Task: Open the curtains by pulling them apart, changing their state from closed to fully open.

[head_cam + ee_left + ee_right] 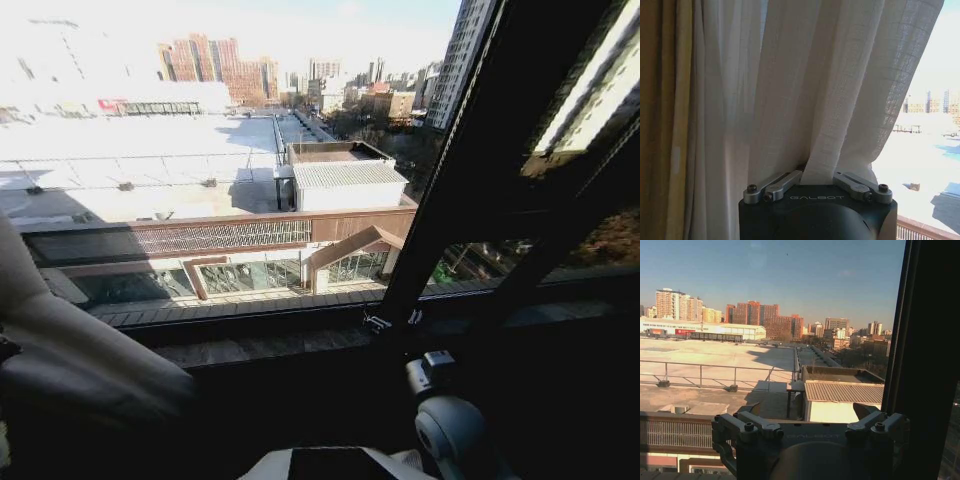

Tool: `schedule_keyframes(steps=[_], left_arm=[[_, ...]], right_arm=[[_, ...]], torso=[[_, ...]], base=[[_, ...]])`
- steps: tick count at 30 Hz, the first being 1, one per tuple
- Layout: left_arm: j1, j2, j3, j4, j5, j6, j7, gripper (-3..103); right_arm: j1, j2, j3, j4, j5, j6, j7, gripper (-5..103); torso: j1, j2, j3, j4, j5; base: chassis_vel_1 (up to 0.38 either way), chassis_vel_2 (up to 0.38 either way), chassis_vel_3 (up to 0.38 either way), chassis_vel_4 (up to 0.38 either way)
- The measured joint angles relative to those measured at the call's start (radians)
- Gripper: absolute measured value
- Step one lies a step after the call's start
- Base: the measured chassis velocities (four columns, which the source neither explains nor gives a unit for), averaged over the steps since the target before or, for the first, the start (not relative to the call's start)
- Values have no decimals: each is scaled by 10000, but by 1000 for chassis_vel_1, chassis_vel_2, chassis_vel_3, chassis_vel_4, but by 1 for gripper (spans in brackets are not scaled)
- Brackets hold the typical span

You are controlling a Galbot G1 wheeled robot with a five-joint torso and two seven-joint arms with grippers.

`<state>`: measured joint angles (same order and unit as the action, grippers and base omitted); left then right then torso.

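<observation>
Left pincer [817, 176] clenched on a gathered fold of the sheer white curtains [805, 85], fabric pinched between both fingers and rising straight up from the tips. More pleats hanging beside and beyond the pincer, a yellow drape [662, 115] just past them on one side, bright open window on the other. Right pincer [807, 415] released, fingers spread wide and grasping nothing, facing the bare glass with a dark window frame [927, 355] close beside it.
</observation>
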<state>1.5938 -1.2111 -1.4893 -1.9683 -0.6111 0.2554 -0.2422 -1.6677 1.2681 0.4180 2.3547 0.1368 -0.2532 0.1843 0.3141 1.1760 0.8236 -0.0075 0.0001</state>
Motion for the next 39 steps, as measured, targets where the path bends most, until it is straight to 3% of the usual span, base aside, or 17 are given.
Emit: schedule_keyframes(steps=[2, 4, 5, 7, 9, 10, 12, 13, 15, 17, 20, 21, 25, 27, 30, 34, 39], left_arm=[[-120, 83, -33, 166, 74, 30, -417, 0], [-659, 454, -92, 885, 515, 96, -1888, 0], [-814, 563, -91, 1093, 655, 109, -2248, 0], [-916, 639, -78, 1208, 748, 138, -2457, -2], [-990, 701, 14, 1161, 893, 281, -2573, 3], [-955, 652, 172, 855, 1013, 348, -2484, 14], [-902, 573, 306, 620, 1134, 365, -2348, 14], [-852, 511, 401, 459, 1212, 375, -2241, 19], [-517, 145, 910, -408, 1416, 391, -1547, 30], [-389, 14, 1084, -716, 1452, 391, -1290, 36], [170, -488, 1942, -2075, 1722, 296, -149, 46], [170, -488, 1942, -2075, 1722, 296, -149, 46], [482, -831, 3282, -3336, 1967, 221, 354, 68], [515, -868, 3607, -3569, 2038, 260, 398, 68], [594, -892, 4368, -4030, 2103, 305, 680, 79], [699, -809, 5043, -4282, 2241, 223, 1524, 98], [776, -785, 5405, -4330, 2307, 218, 1621, 100]], right_arm=[[0, 9, -20, -8, -2, 1, -11, 100], [-17, 27, -41, -30, -9, 9, -26, 100], [-28, 29, -40, -37, -9, 12, -29, 100], [-37, 29, -38, -43, -9, 14, -29, 100], [-51, 33, -16, -59, -9, 18, -30, 100], [-49, 45, -10, -71, -9, 20, -31, 100], [-42, 61, -12, -87, -9, 20, -31, 100], [-38, 72, -16, -93, -10, 21, -30, 100], [-20, 116, -62, -115, -21, 21, -31, 100], [-16, 126, -77, -123, -24, 20, -31, 100], [3, 162, -150, -155, -40, 21, -31, 100], [3, 162, -150, -155, -40, 21, -31, 100], [-7, 158, -145, -161, -44, 21, -31, 100], [-14, 153, -124, -161, -45, 22, -29, 100], [-23, 142, -75, -129, -38, 23, -4, 100], [-103, 134, 137, 65, -13, -36, 115, 100], [-208, 89, 412, 272, 12, -255, 296, 100]], torso=[[0, 0, 0, 0, -1], [0, 0, 0, -1, -2], [0, 0, 0, -2, -3], [0, 0, 0, -1, -4], [0, 0, 0, 0, -5], [0, 0, 0, 0, -3], [0, 0, 0, -1, -1], [0, 0, 0, -3, 0], [0, 0, 0, 0, 1], [0, 0, 0, -1, 1], [0, 0, 0, -1, 2], [0, 0, 0, -1, 2], [-2, 0, 0, -2, 5], [-2, 0, 0, -2, 3], [-1, 0, 0, -2, 4], [-2, 0, 0, -2, 4], [-1, 0, 0, -2, 2]], base=[[0, 0, 0, 0], [0, 0, 0, 0], [0, 0, 0, 0], [0, 0, 0, 0], [0, 0, 0, 0], [0, 0, 0, 0], [0, 0, 0, 0], [0, 0, 0, 0], [0, 0, 0, 0], [0, 0, 0, 0], [0, 0, 0, 0], [0, 0, 0, 0], [0, 0, 0, 0], [0, 0, 0, 0], [0, 0, 0, 0], [0, 0, 0, 0], [0, 0, 0, 0]])
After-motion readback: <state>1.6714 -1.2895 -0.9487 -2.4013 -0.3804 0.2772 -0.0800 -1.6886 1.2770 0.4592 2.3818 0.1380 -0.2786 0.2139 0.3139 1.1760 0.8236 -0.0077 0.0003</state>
